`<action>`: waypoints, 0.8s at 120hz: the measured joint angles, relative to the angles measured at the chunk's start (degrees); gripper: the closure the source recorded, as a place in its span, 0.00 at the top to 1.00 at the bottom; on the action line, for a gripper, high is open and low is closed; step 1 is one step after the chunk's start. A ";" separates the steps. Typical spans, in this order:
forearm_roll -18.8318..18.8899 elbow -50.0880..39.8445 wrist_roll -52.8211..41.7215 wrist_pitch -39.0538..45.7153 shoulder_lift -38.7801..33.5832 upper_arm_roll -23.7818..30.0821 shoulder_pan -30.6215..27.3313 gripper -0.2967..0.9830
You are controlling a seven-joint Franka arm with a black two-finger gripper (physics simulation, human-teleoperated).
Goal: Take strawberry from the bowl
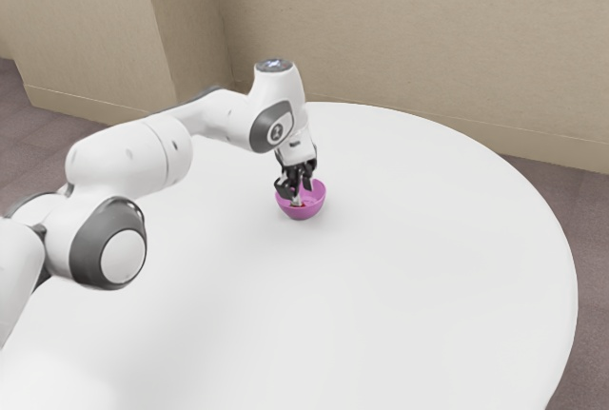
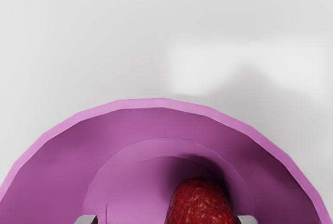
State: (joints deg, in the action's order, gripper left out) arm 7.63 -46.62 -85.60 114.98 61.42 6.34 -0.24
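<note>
Sitting low inside the pink bowl (image 2: 161,103), the strawberry (image 2: 200,203) lay between the spread fingertips of the gripper (image 1: 301,195), right by one, with open bowl floor toward the other, as the arm (image 1: 133,163) bent downward above the white table (image 1: 428,258).

Strawb. (image 2: 200,206) in bowl (image 1: 301,212), off-ctr. Bowl upright on desk (image 1: 419,267), well in from all visible edges, nearer far edge than near one. Wall (image 1: 409,39) behind desk's far edge; floor (image 1: 585,229) past edge at ext. view's right.
</note>
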 joint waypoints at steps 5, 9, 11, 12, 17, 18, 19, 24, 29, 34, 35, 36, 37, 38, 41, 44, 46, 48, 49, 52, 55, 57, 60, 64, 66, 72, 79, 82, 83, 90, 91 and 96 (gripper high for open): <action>0.00 0.01 -0.12 0.32 0.15 -0.05 -0.03 0.47; 0.01 0.01 -0.22 0.53 0.25 -0.21 -0.13 0.47; 0.01 0.00 -0.26 0.63 0.30 -0.28 -0.19 0.47; 0.01 0.01 -0.28 0.67 0.33 -0.30 -0.20 0.47; -0.01 0.01 -0.39 0.87 0.52 -0.38 -0.30 0.47; -0.02 0.01 -0.41 0.91 0.56 -0.39 -0.31 0.47; -0.02 0.01 -0.42 0.96 0.59 -0.40 -0.32 0.47; -0.24 -0.01 -0.50 1.22 0.82 -0.42 -0.36 0.47; -0.56 -0.04 -0.57 1.47 1.26 -0.44 -0.42 0.46; -0.80 -0.04 -0.63 1.69 1.52 -0.45 -0.44 0.46; -0.83 -0.03 -0.65 1.73 1.55 -0.45 -0.45 0.46; -0.87 -0.02 -0.66 1.77 1.58 -0.45 -0.45 0.46; -0.90 -0.02 -0.67 1.81 1.60 -0.46 -0.45 0.46; -0.92 -0.01 -0.68 1.85 1.62 -0.46 -0.46 0.46; -0.99 -0.02 -0.72 1.93 1.66 -0.46 -0.46 0.46; -1.07 0.00 -0.75 2.01 1.69 -0.46 -0.49 0.46; -1.11 0.00 -0.77 2.06 1.70 -0.46 -0.50 0.45; -1.14 0.01 -0.79 2.11 1.71 -0.46 -0.52 0.45; -1.16 0.00 -0.80 2.13 1.72 -0.46 -0.52 0.44; -1.20 -0.03 -0.83 2.18 1.73 -0.46 -0.53 0.44; -1.24 -0.04 -0.86 2.23 1.73 -0.46 -0.54 0.42; -1.26 -0.05 -0.88 2.26 1.73 -0.45 -0.55 0.42; -1.28 -0.06 -0.90 2.31 1.74 -0.45 -0.59 0.40; -1.31 -0.06 -0.93 2.37 1.74 -0.45 -0.59 0.38; -1.32 -0.07 -0.95 2.40 1.74 -0.46 -0.61 0.37; -1.34 -0.07 -0.99 2.51 1.76 -0.46 -0.61 0.35; -1.35 -0.12 -1.02 2.65 1.93 -0.46 -0.63 0.34; -1.36 -0.13 -1.03 2.70 1.99 -0.47 -0.63 0.34; -1.36 -0.14 -1.04 2.72 2.00 -0.47 -0.63 0.34; -1.37 -0.11 -1.07 2.81 2.01 -0.46 -0.64 0.33; -1.37 -0.10 -1.07 2.82 2.01 -0.46 -0.64 0.33; -1.37 -0.09 -1.09 2.88 2.00 -0.45 -0.64 0.33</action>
State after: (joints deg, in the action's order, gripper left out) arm 6.27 -46.71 -86.69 117.85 63.43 5.90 -0.88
